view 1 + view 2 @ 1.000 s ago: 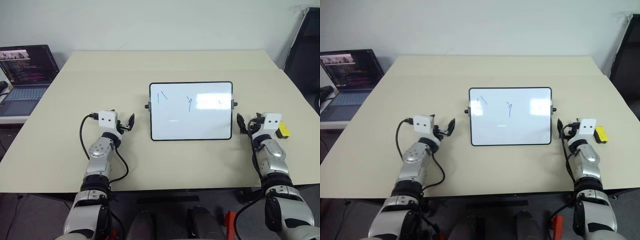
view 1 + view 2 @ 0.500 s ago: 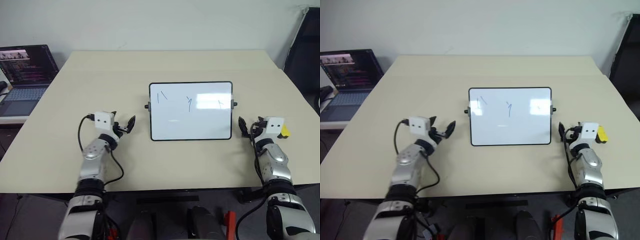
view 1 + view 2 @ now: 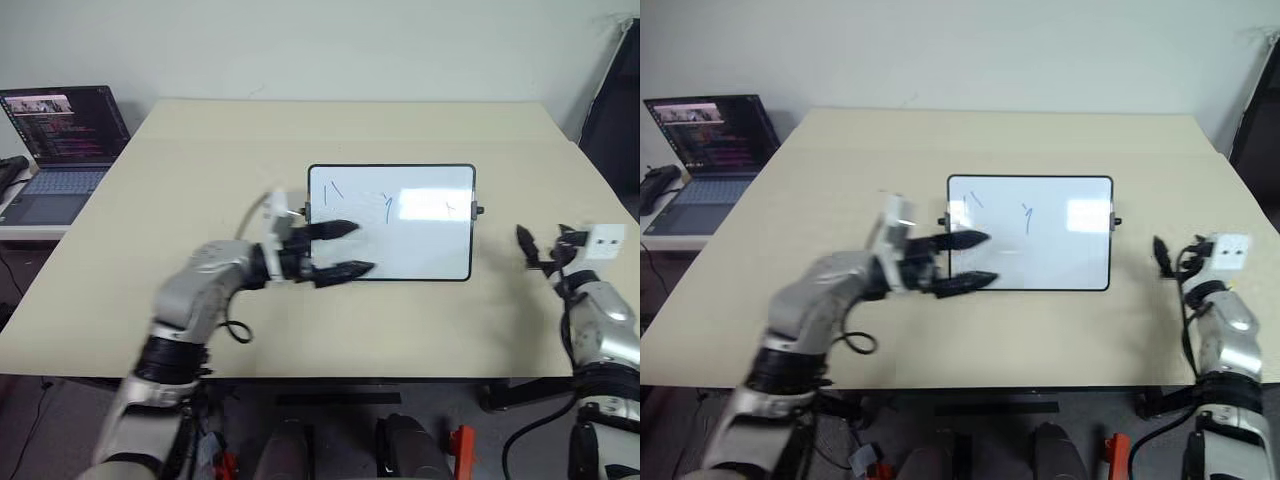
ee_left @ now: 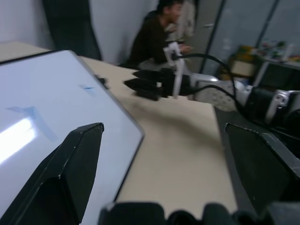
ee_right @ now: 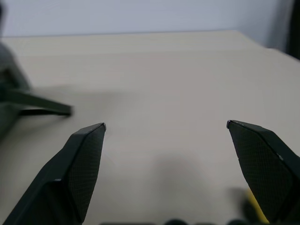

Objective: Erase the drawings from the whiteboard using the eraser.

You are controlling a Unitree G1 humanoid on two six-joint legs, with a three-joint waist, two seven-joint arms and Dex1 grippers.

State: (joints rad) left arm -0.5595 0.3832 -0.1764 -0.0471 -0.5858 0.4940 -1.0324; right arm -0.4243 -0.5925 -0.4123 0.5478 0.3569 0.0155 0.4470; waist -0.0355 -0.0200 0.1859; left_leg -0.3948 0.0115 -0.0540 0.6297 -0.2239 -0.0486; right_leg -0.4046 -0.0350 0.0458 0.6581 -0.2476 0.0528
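Glossy black-framed whiteboard (image 3: 400, 225), thin blue drawings (image 3: 388, 205), left gripper (image 3: 340, 250) spread over its edge, right gripper (image 3: 548, 246) wide apart

Pale beige worktop (image 3: 200, 170) filling the frame's middle, black-framed whiteboard (image 3: 420, 250) standing at centre, faint blue drawings (image 3: 388, 207) along its upper part

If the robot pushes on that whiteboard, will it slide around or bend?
The whiteboard stands on the smooth table, unheld, so it may well slide. Its thin black frame suggests it is stiff and unlikely to bend. Its glossy face probably feels slippery.
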